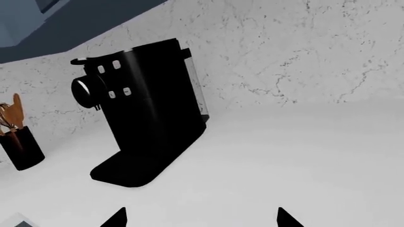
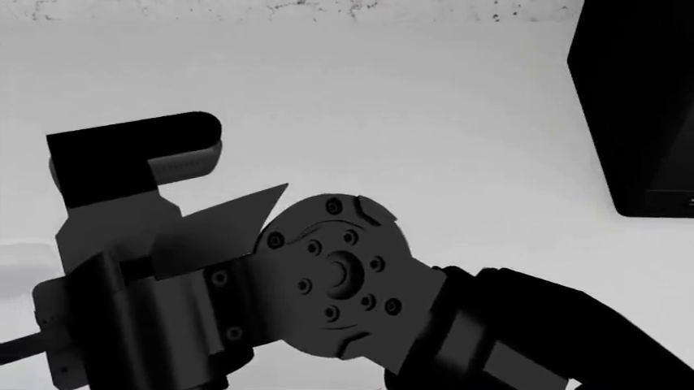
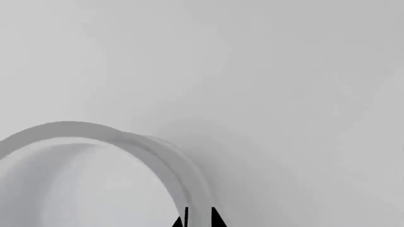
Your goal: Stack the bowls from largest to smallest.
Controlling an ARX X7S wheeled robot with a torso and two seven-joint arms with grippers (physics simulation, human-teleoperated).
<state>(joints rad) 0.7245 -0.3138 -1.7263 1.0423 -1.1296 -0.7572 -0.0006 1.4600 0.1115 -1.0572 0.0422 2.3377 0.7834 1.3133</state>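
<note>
R gripper [image 3: 198, 218] pinching white bowl [image 3: 101, 175] rim.

My left gripper [image 1: 200, 218] spread wide, only two black fingertips [image 1: 116, 217] showing in wrist view; my right gripper [image 3: 197, 218] nearly closed, tips pinching white bowl rim [image 3: 158, 153]; one dark arm [image 2: 325, 284] with round wrist flange fills head view

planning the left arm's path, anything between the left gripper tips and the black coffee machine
Nothing. In the left wrist view, only bare white counter separates the open left gripper from the black coffee machine.
</note>
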